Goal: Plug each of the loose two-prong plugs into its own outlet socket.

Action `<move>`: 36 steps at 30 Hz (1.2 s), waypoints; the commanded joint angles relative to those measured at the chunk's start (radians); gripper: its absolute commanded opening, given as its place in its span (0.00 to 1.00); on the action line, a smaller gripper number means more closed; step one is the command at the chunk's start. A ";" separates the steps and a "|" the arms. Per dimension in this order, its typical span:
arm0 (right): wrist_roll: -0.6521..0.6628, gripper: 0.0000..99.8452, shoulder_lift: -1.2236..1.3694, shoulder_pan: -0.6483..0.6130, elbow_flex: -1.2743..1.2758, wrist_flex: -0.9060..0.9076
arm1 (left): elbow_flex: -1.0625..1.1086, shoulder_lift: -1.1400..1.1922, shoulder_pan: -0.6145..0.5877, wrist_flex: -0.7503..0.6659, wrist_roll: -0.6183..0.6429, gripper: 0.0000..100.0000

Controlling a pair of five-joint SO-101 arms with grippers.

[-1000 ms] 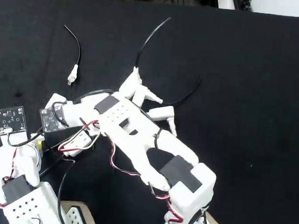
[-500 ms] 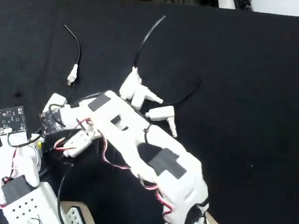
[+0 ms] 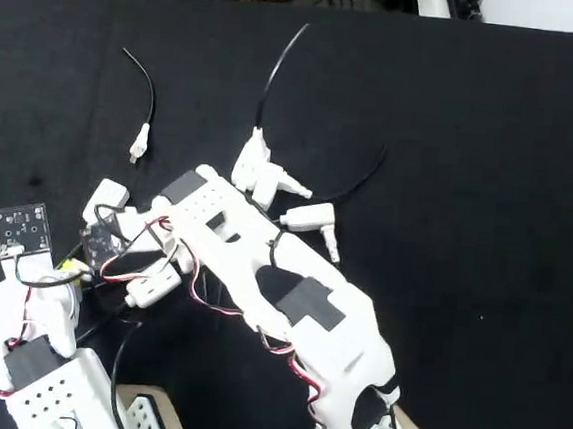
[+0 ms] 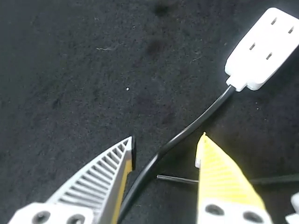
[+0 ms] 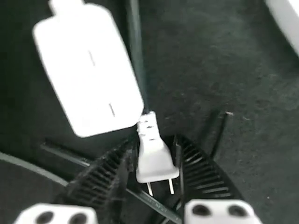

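**White plug between open fingers with its prongs facing backward**

Black ribbed fingers of the right claw (image 5: 155, 142) stand partly open around a white two-prong plug (image 5: 154, 161), not yet pinching its body from both sides. The plug's long axis runs straight along the claw. Its prongs point back toward the wrist, and its cord end faces the white outlet block (image 5: 88, 70), which lies just ahead of the fingertips. As I judge it, the plug has to be turned end for end before any slot can take it, and the right arm is the nearer one to do that.

The left claw (image 4: 166, 139) stands partly open and holds nothing. A black cord (image 4: 149, 169) runs between its fingers to a socket block (image 4: 261, 49) well ahead of it. I cannot tell whether that is the same block.

From above, the right arm (image 3: 289, 305) hides its own claw and the plug between its fingers. In the right wrist view the block's far end is cut off at the frame edge.
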 commanded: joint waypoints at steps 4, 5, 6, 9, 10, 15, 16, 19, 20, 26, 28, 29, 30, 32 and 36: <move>0.058 0.13 0.071 0.018 -0.087 0.104 | -0.004 -0.005 0.012 -0.020 -0.008 0.22; 0.058 0.11 0.085 0.028 -0.111 0.114 | -0.004 -0.005 0.012 -0.020 -0.008 0.22; 0.057 0.08 0.096 0.032 -0.136 0.124 | -0.004 -0.005 0.012 -0.020 -0.008 0.22; 0.032 0.03 0.102 0.048 -0.199 0.163 | -0.004 -0.005 0.012 -0.020 -0.008 0.22; 0.015 0.02 0.099 0.054 -0.211 0.164 | -0.004 -0.005 0.012 -0.020 -0.008 0.22; -0.086 0.01 0.004 0.101 -0.219 0.130 | -0.004 -0.005 0.013 -0.020 -0.008 0.22; -0.117 0.01 -0.028 0.117 -0.211 0.107 | -0.004 -0.005 0.013 -0.020 -0.008 0.22; -0.199 0.01 -0.128 0.161 -0.151 0.025 | -0.004 -0.005 0.013 -0.020 -0.008 0.22; -0.218 0.01 -0.165 0.172 -0.122 0.000 | -0.004 -0.005 0.013 -0.020 -0.008 0.22; -0.397 0.01 -0.406 0.189 0.081 -0.150 | -0.004 -0.005 0.013 -0.021 -0.006 0.22; -0.443 0.01 -0.483 0.186 0.150 -0.195 | -0.004 -0.005 0.013 -0.021 -0.006 0.22; -0.462 0.01 -0.518 0.186 0.182 -0.215 | -0.004 -0.005 0.013 -0.021 -0.006 0.22; -0.476 0.01 -0.556 0.187 0.208 -0.226 | -0.004 -0.005 0.013 -0.021 -0.006 0.22; -0.508 0.01 -0.634 0.189 0.245 -0.235 | -0.004 -0.005 0.021 -0.021 -0.006 0.22; -0.606 0.01 -0.771 0.181 0.309 -0.249 | -0.002 -0.005 0.058 -0.021 -0.008 0.22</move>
